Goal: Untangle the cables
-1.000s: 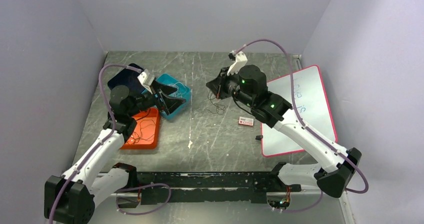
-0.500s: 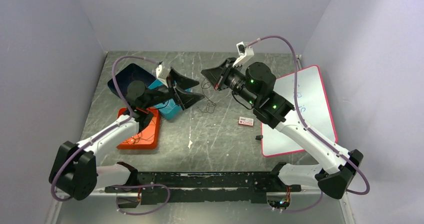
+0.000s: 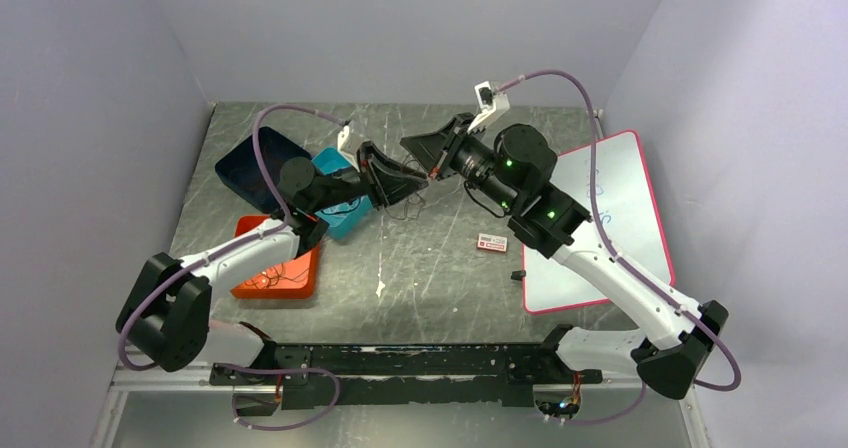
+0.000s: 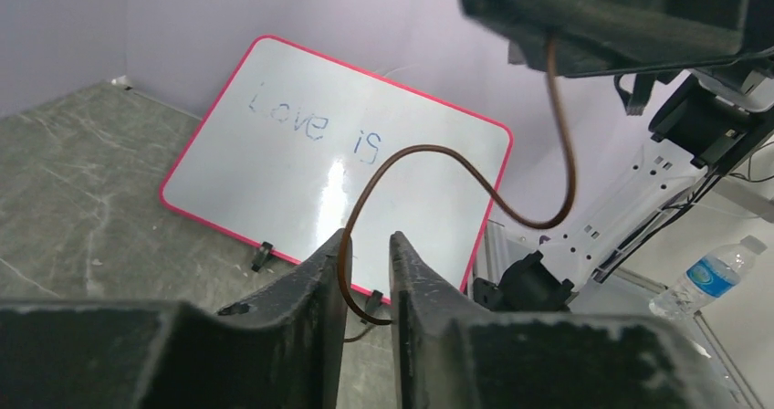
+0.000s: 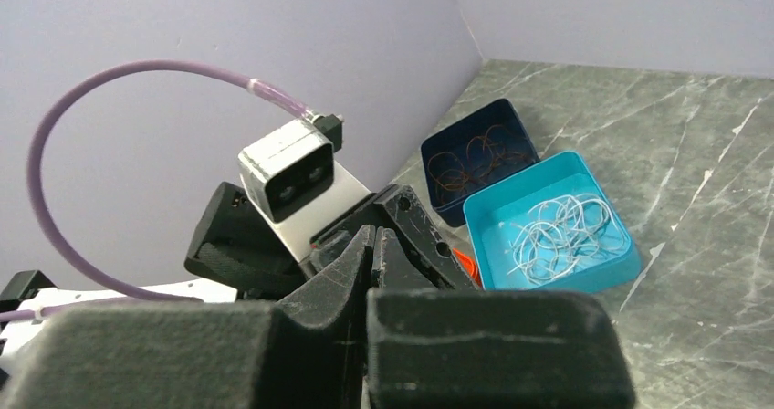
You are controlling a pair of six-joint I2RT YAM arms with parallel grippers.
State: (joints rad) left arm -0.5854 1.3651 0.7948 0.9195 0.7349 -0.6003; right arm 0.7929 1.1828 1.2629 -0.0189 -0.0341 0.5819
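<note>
A dark tangle of thin cables (image 3: 412, 206) hangs in the air over mid-table, under the two grippers, which meet tip to tip above it. My right gripper (image 3: 432, 171) is shut; in its own view the jaws (image 5: 374, 235) are pressed together. In the left wrist view a brown cable (image 4: 438, 153) hangs from the right gripper's fingers (image 4: 621, 16). It loops down into the narrow gap of my left gripper (image 4: 368, 237). The left jaws stand slightly apart around that cable. From above, the left gripper (image 3: 420, 178) points right.
Three trays sit at the left. The dark blue tray (image 3: 245, 158) holds brown cables (image 5: 475, 153), the teal tray (image 5: 493, 245) whitish ones (image 5: 566, 231), and the orange tray (image 3: 290, 280) dark ones. A pink-rimmed whiteboard (image 3: 610, 218), a small label card (image 3: 491, 241) and a black clip (image 3: 518, 275) lie at the right.
My left arm swung right from over the trays to the right gripper's tip, and its wide jaws narrowed around the brown cable. The right gripper rose slightly with the cable.
</note>
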